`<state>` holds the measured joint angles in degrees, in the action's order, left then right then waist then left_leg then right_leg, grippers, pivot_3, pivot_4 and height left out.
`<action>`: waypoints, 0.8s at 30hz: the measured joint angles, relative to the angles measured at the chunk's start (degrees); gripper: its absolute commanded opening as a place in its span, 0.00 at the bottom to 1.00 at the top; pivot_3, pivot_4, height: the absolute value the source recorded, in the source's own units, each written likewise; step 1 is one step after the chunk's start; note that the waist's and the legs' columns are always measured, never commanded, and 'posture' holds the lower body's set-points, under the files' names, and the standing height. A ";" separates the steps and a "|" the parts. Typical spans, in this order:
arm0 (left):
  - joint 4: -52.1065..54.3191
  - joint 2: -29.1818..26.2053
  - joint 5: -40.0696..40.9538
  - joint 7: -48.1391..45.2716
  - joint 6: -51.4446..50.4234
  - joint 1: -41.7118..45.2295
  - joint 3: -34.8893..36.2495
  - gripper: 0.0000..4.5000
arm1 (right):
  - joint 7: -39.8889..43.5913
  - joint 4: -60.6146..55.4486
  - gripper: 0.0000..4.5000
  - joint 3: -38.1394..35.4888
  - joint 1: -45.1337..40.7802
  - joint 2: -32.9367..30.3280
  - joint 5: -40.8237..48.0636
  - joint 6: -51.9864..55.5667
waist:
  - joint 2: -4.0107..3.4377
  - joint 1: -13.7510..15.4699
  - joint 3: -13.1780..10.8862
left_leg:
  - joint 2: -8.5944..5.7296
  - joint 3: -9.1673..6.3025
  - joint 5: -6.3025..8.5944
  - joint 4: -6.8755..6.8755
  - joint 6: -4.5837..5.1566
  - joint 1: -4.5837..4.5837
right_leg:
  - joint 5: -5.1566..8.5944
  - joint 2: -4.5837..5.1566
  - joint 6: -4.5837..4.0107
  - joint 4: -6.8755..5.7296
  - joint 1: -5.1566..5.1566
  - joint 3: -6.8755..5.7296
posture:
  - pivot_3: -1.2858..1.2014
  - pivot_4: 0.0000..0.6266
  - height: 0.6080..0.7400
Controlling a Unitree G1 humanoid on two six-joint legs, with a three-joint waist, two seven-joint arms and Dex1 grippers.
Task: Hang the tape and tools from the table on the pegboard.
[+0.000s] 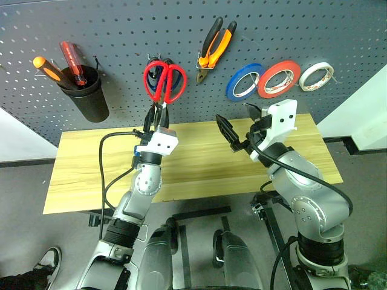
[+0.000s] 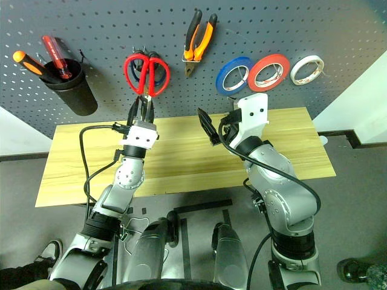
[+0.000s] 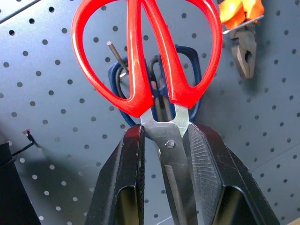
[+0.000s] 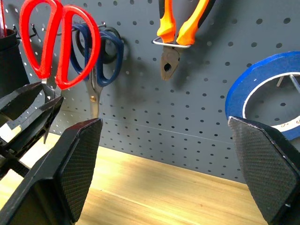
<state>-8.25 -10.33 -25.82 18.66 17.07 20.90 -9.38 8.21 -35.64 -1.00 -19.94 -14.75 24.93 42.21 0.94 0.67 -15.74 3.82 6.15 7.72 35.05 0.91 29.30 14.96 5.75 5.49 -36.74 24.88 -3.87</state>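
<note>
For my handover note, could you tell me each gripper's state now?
Left gripper: shut on the red-handled scissors.
Right gripper: open, holding nothing.

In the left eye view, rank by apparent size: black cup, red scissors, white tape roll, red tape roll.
1. Black cup
2. Red scissors, held in the left gripper, look close to the cup in size, so this order is unsure
3. Red tape roll
4. White tape roll
</note>
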 measured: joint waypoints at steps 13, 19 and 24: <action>-10.07 0.49 0.04 2.84 1.41 6.94 1.44 0.23 | -0.53 -0.21 1.00 -0.08 1.08 -0.06 0.00 0.05 | 0.00 0.03 0.00 | -0.02 0.01 -0.03 0.13 0.04 0.00 | -0.01 0.05 0.03 -0.28 0.05 0.00 | 0.51 0.47 0.82; -17.35 1.24 0.03 5.40 2.54 10.59 1.44 0.23 | -0.59 -0.31 1.00 -0.09 1.08 -0.10 0.07 0.09 | 0.00 -0.04 0.00 | -0.01 0.01 -0.03 0.16 0.04 -0.01 | -0.01 0.03 0.04 -0.34 0.05 0.00 | 0.51 0.47 0.82; -22.36 1.58 0.08 7.74 2.55 12.74 1.77 0.23 | -0.59 -0.39 1.00 -0.11 1.07 -0.14 0.13 0.33 | 0.00 0.03 0.00 | -0.02 0.01 -0.03 0.19 0.05 0.00 | -0.01 0.02 0.05 -0.35 0.05 0.00 | 0.51 0.47 0.82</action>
<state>-30.62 -8.75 -25.74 26.41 19.62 33.64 -7.61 7.62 -36.03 -1.10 -18.86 -14.88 25.06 42.54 0.95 0.70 -15.74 3.81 6.16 7.68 35.24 0.96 29.30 14.95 5.77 5.54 -37.09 24.93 -3.87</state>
